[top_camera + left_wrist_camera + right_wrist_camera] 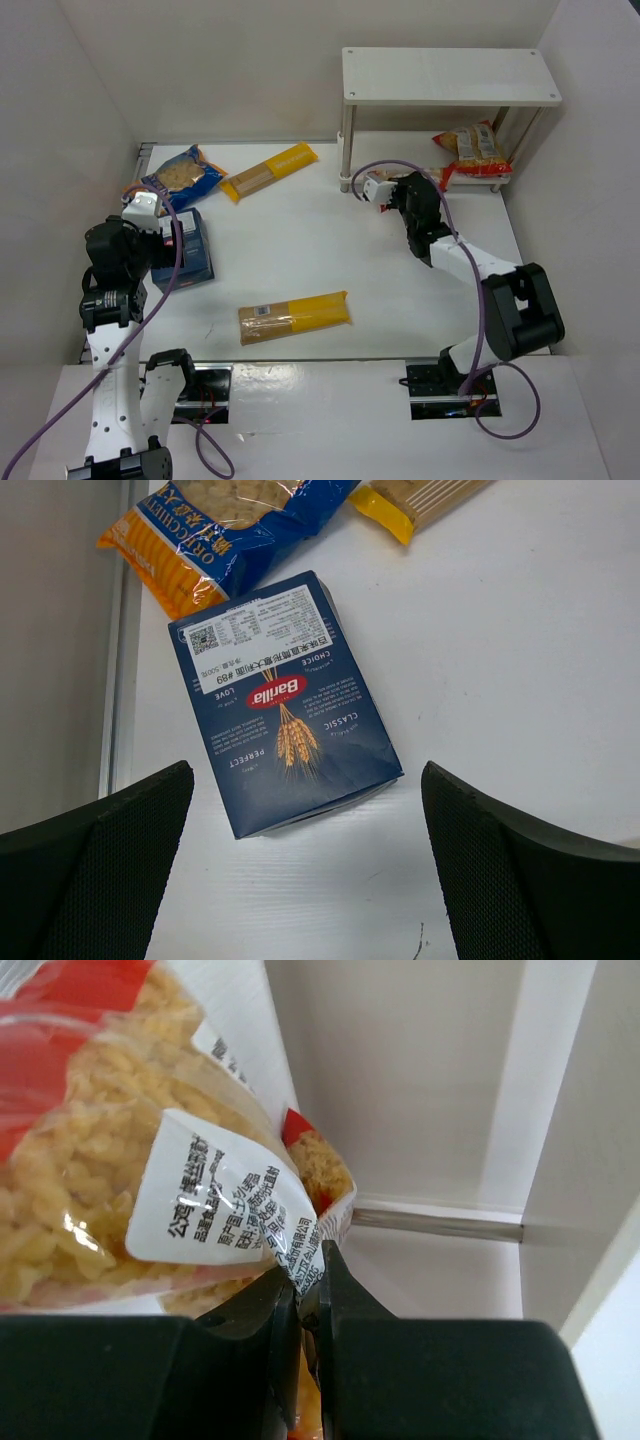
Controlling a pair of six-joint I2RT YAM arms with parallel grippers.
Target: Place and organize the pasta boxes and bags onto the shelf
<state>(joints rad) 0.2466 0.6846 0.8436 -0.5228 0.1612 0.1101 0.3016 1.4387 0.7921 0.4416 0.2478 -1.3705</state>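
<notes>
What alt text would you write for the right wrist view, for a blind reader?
The right fingers are shut on the lower edge of a clear red-and-yellow bag of short pasta, which fills the left of the view. Behind it are white shelf boards and a thin metal post.

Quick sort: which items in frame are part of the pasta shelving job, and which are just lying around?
Job: shelf; red-and-yellow bags at its lower tier, one pinched by the right gripper; far spaghetti pack; near spaghetti pack; blue-and-orange bag; dark blue box.
Not job: purple cables; table.
</notes>
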